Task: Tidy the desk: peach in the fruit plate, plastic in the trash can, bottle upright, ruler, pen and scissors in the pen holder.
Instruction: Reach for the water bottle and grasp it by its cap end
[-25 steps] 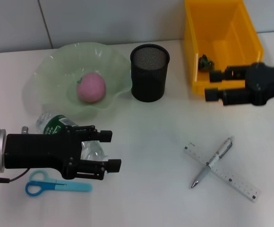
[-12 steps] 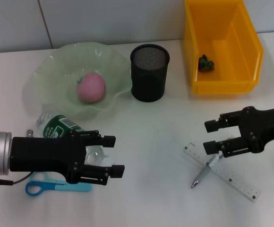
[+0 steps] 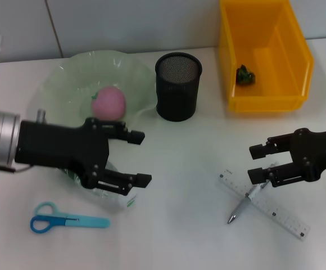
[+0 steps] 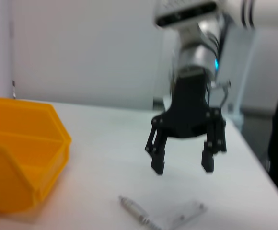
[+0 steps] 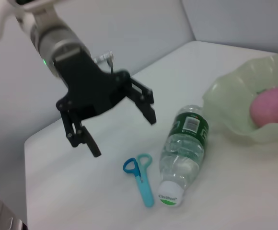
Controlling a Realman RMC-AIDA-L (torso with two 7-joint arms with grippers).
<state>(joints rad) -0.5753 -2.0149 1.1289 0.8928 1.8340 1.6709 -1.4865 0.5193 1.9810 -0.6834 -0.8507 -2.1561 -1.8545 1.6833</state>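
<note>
Two end effectors, both spread and empty: left [image 3: 142,158] over lying bottle [image 5: 183,152], right [image 3: 256,161] above pen [image 3: 252,194] crossing ruler [image 3: 264,205]. Risks rolling the bottle toward scissors [image 3: 67,218], or pinching pen and ruler together.

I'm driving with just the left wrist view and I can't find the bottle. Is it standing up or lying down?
Observer: Lying down. The bottle is on its side next to the green plate.
Operator: Where's my left gripper?
Observer: The left gripper hangs open above the bottle, not touching it.
Operator: Is the peach put away?
Observer: Yes, the peach sits in the plate.
Operator: And the scissors?
Observer: The scissors lie flat on the table beside the bottle, not in the pen holder yet.
</note>
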